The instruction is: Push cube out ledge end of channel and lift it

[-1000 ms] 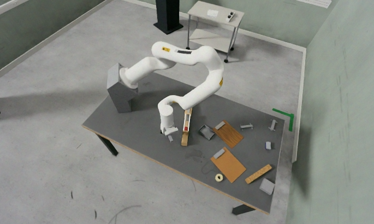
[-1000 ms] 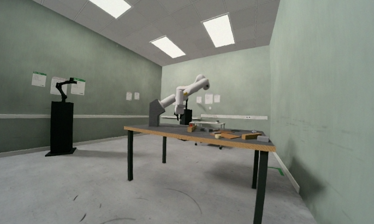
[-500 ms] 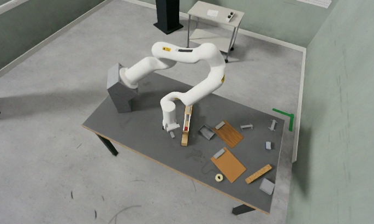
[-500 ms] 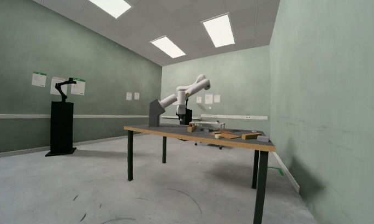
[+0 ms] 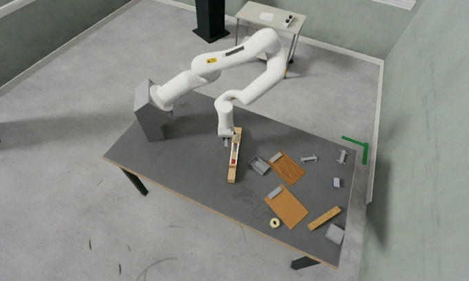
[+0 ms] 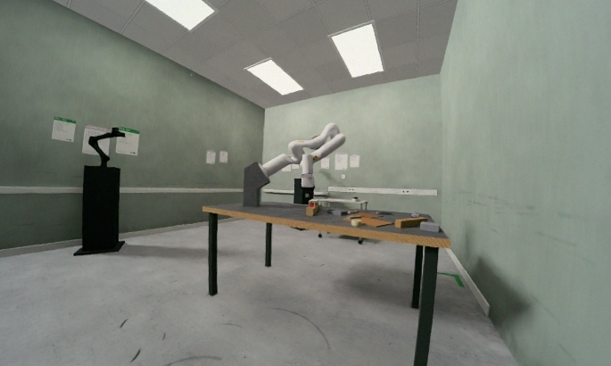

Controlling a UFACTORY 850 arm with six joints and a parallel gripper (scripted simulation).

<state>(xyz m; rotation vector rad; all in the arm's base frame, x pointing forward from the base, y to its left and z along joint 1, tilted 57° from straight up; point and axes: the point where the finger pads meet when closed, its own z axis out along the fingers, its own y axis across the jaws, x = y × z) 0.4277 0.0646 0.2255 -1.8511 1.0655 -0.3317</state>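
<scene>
A long wooden channel (image 5: pixel 232 173) (image 6: pixel 312 209) lies on the grey table (image 5: pixel 180 164), running from the arm's wrist toward the front edge. The red cube (image 5: pixel 233 161) shows through the channel's top, a little nearer its front end. My gripper (image 5: pixel 226 142) points down beside the channel's far end, on its left side. It is shut on a small grey tool, which is too small to make out. A grey piece (image 5: pixel 235 138) shows at the channel's far mouth; I cannot tell if it belongs to the tool.
Right of the channel lie a grey open box (image 5: pixel 259 165), two wooden boards (image 5: pixel 287 170) (image 5: pixel 287 208), two grey H-shaped pieces (image 5: pixel 309 158) (image 5: pixel 341 156), a small white block (image 5: pixel 336 181), a cream ring (image 5: pixel 274 220), a wooden strip (image 5: pixel 324 218) and a grey block (image 5: pixel 334 233). The arm's grey base (image 5: pixel 150 116) stands at the table's back left.
</scene>
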